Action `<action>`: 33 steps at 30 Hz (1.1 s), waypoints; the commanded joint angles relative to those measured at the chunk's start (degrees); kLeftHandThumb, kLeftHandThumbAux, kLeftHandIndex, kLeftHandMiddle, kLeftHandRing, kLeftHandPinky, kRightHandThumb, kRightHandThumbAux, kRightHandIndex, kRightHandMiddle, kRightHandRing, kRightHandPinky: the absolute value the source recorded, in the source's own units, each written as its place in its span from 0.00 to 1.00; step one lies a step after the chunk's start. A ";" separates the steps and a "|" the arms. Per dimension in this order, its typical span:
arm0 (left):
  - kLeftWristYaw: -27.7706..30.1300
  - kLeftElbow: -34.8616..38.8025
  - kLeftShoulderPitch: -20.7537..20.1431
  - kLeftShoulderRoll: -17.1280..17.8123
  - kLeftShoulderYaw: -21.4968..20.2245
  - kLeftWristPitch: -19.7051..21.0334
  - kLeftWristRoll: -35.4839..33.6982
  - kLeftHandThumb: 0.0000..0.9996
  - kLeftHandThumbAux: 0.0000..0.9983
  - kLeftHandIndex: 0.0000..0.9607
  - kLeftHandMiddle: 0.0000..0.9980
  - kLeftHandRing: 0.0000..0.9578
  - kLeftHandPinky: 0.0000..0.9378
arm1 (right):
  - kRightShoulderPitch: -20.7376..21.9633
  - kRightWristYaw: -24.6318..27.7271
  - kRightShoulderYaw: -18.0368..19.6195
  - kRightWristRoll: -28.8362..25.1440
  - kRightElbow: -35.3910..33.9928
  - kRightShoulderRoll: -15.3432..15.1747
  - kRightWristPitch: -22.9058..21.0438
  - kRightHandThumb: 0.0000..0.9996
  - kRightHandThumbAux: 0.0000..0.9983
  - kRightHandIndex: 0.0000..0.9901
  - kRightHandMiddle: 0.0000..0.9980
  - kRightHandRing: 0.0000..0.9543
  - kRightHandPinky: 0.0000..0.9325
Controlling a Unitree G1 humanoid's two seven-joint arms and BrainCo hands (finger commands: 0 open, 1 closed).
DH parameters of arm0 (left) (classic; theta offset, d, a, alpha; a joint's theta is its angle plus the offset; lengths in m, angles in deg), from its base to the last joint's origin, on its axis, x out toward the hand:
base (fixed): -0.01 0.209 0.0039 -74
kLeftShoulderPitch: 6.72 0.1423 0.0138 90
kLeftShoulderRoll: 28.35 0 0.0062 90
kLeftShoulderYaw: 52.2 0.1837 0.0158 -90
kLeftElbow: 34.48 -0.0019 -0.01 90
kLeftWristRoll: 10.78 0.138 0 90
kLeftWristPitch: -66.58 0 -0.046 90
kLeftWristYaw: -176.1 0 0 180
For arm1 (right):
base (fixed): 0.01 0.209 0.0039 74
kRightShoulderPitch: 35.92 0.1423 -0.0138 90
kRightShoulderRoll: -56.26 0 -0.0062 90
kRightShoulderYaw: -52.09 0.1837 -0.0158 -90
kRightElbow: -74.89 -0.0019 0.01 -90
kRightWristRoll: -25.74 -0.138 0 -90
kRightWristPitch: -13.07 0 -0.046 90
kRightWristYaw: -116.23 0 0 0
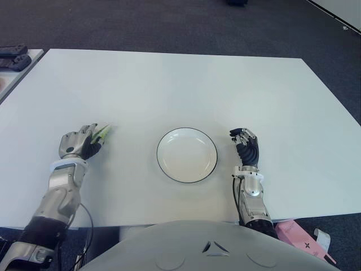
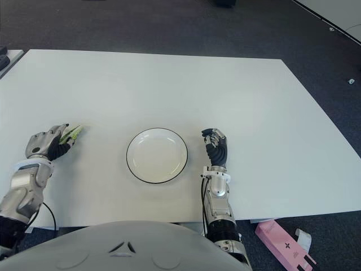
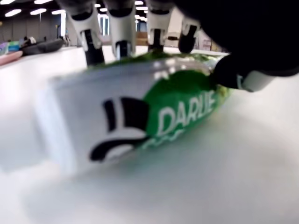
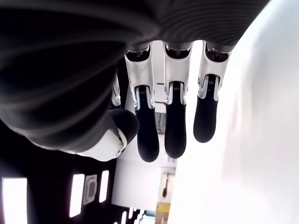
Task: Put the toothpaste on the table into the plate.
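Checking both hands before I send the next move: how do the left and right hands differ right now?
The left hand is open at the green-and-white toothpaste; the right hand holds nothing, fingers loosely curled. The left hand shows left of the plate by the tube, low over the white table; the right hand shows just right of the plate's rim. Both sit near the table's front edge, level with the empty plate.

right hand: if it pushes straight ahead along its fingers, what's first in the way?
Nothing visible: the right hand points up the bare table, beside the plate. The way looks free to the far edge.
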 commanded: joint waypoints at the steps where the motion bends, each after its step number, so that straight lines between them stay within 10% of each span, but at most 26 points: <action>1: -1.62 -6.22 1.55 -3.01 4.00 -0.30 0.21 0.59 0.28 0.00 0.16 0.16 0.22 | -1.48 0.17 0.35 -0.02 0.34 -0.22 -2.22 0.71 0.73 0.43 0.45 0.44 0.44; 33: -8.04 -11.20 0.38 -3.72 5.51 -3.00 -4.02 0.71 0.32 0.14 0.27 0.30 0.40 | -2.72 0.24 0.68 -0.03 -1.56 -0.76 -3.23 0.71 0.73 0.43 0.45 0.44 0.44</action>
